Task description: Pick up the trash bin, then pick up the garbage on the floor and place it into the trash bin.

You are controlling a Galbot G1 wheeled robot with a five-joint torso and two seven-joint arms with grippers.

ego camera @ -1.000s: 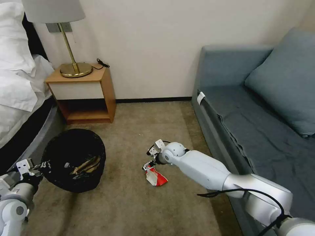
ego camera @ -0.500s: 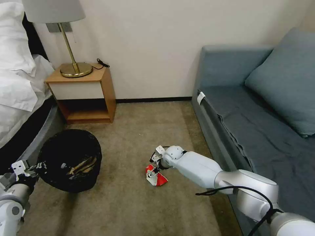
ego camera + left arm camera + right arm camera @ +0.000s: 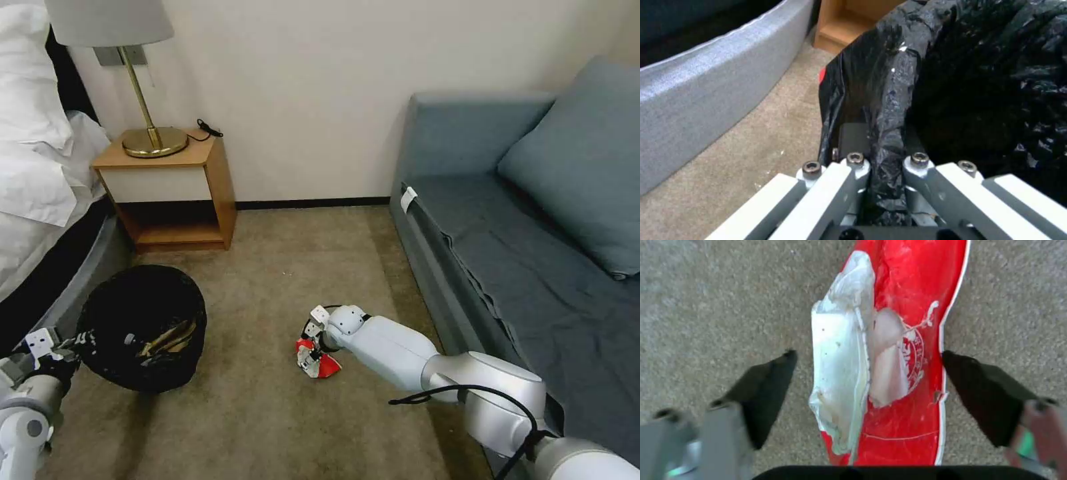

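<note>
The black mesh trash bin [image 3: 143,327] with its black liner hangs low at the left, and my left gripper [image 3: 67,347] is shut on its lined rim [image 3: 882,166]. Brown and yellowish scraps lie inside it. A red-and-white crumpled wrapper, the garbage [image 3: 319,362], lies on the carpet in the middle. My right gripper [image 3: 308,352] is down on it, open, with one dark fingertip [image 3: 769,380] on either side of the wrapper [image 3: 889,366]. The left fingertip stands apart from the wrapper's edge; the right one is right at it.
A grey-blue sofa [image 3: 520,253] runs along the right. A wooden nightstand [image 3: 170,193] with a brass lamp [image 3: 143,100] stands at the back left. The bed's grey base [image 3: 87,267] lies just left of the bin. Open carpet [image 3: 267,427] stretches in front.
My right gripper has dropped down and forward onto the wrapper, now straddling it. The bin in my left gripper shifted slightly left and lower a second ago, then held still.
</note>
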